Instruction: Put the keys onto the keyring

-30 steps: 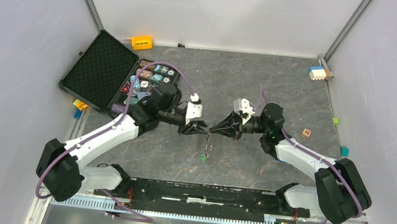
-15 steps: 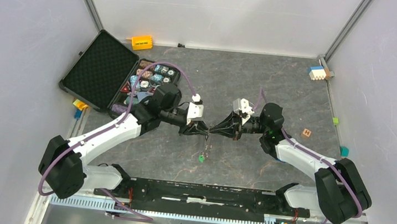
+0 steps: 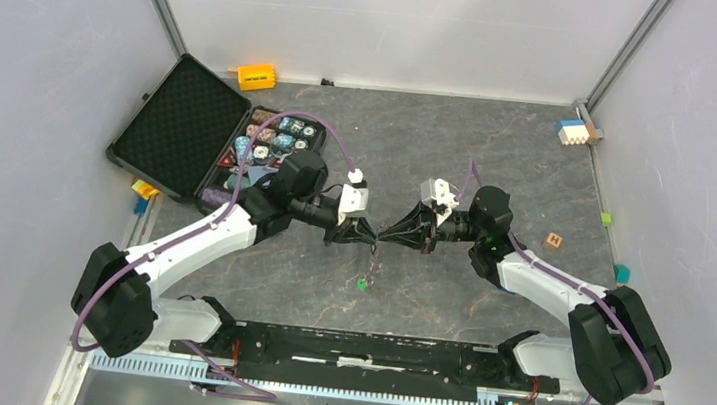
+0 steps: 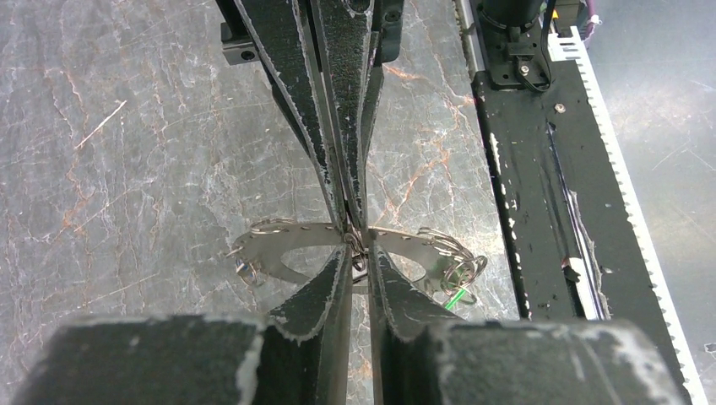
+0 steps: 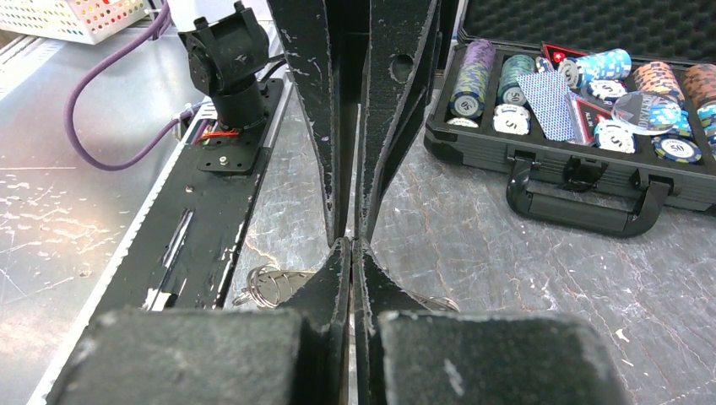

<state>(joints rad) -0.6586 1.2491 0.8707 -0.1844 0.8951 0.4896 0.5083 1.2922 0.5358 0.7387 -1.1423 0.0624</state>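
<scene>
Far left: open black chip case (image 3: pixel 179 128), foam-lined lid.

Left gripper (image 4: pixel 360 253): jaws nearly together with a thin slit between them. Cannot tell whether they bite on anything.

Keyring (image 4: pixel 268 250): mid-table, held off the marbled grey table (image 3: pixel 500 157) between the two meeting tips. Flat, toothed, bright steel, with small wire loops and a green key (image 4: pixel 457 296) dangling off one side.

Right gripper (image 5: pixel 351 245): jaws clamped together on the ring's rim.

Judgement: light, stiff, slippery. Best pinched flat across the band.
</scene>
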